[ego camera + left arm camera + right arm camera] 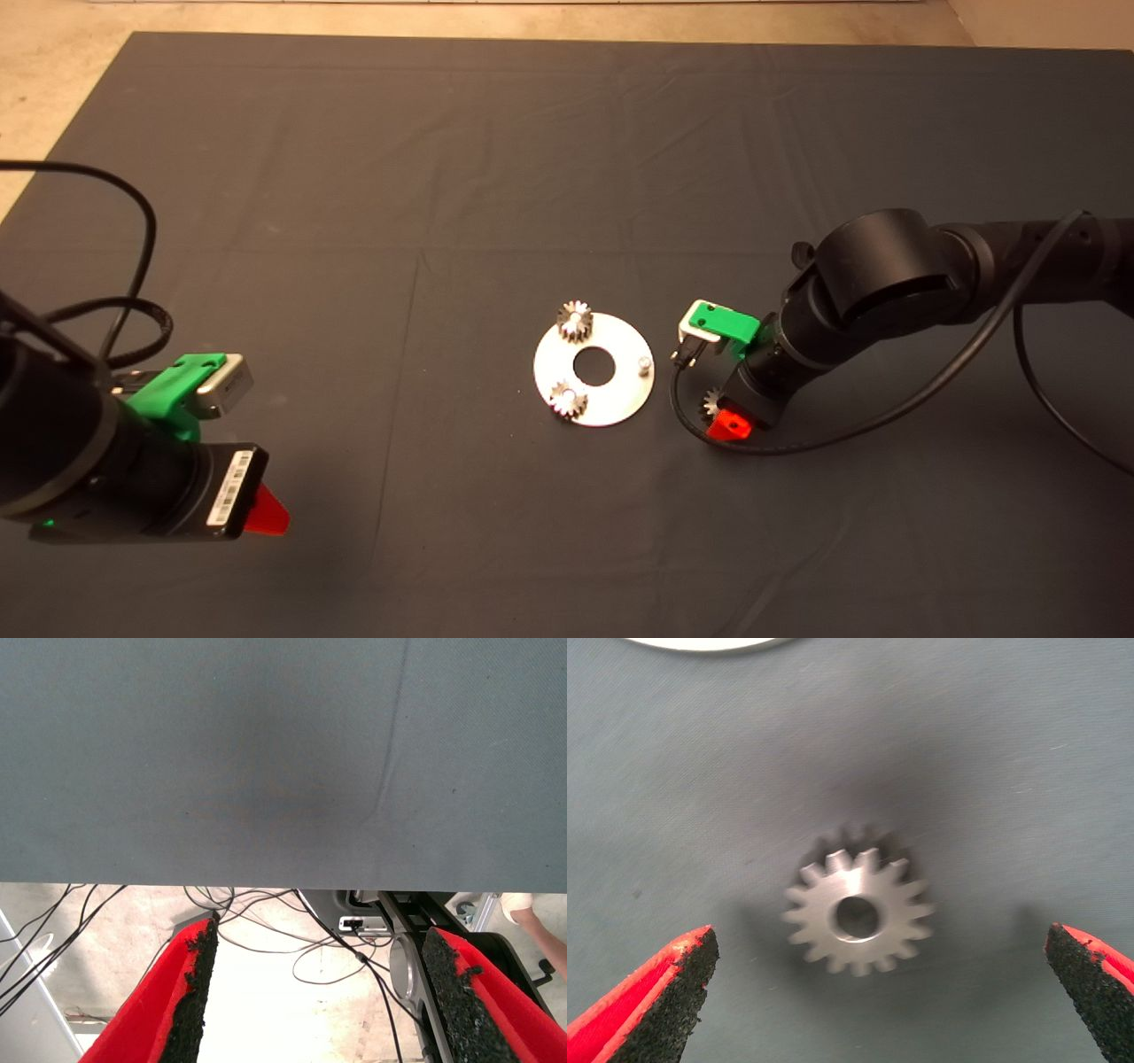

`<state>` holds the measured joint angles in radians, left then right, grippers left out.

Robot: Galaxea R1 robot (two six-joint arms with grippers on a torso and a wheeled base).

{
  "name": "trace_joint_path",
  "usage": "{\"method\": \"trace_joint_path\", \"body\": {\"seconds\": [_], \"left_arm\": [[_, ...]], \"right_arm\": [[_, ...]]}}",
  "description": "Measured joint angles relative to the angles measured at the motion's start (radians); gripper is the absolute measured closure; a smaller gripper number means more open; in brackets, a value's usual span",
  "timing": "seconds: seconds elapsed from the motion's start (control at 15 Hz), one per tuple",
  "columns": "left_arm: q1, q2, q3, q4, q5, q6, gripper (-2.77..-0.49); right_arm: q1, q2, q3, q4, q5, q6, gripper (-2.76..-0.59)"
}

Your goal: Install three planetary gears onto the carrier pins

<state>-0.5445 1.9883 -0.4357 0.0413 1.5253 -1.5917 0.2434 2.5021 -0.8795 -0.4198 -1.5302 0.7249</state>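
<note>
A shiny round disc (611,394) with a large centre hole lies mid-mat. Two planetary gears sit on its carrier pins, one at the far-left rim (574,321) and one at the near-left rim (567,400). The pin (645,363) on the right side stands bare. A third gear (858,912) lies flat on the mat just right of the disc, partly hidden in the head view (710,407) by my right gripper (728,424). That gripper (879,992) hovers over it, open, one finger on each side. My left gripper (314,992) is parked at the near left, open and empty.
Black cables (886,416) (133,266) loop beside the right arm and over the left arm. Past the mat's edge, the left wrist view shows floor with cables (266,939) and equipment. Bare floor borders the mat at the far side (532,18).
</note>
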Motion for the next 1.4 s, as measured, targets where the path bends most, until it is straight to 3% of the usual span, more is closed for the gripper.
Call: {"method": "trace_joint_path", "body": {"seconds": [0.47, 0.73, 1.07, 1.2, 1.4], "left_arm": [[0.000, -0.011, 0.000, 0.000, 0.000, 0.000, -1.60], [0.000, -0.011, 0.000, -0.001, 0.000, 0.000, -1.60], [0.000, -0.011, 0.000, -0.001, 0.000, 0.000, -1.60], [0.000, -0.011, 0.000, -0.001, 0.000, 0.000, -1.60], [0.000, -0.017, 0.000, -0.001, -0.001, 0.000, -1.60]], "right_arm": [[-0.004, 0.002, 0.049, -0.011, 0.000, -0.007, -2.75], [-0.028, 0.002, 0.052, -0.026, 0.000, -0.011, -2.69], [-0.041, 0.002, 0.052, -0.067, 0.000, -0.014, -2.39], [-0.042, 0.003, 0.052, -0.086, 0.000, -0.014, -2.38], [-0.048, 0.003, 0.052, -0.096, 0.000, -0.014, -2.24]]}}
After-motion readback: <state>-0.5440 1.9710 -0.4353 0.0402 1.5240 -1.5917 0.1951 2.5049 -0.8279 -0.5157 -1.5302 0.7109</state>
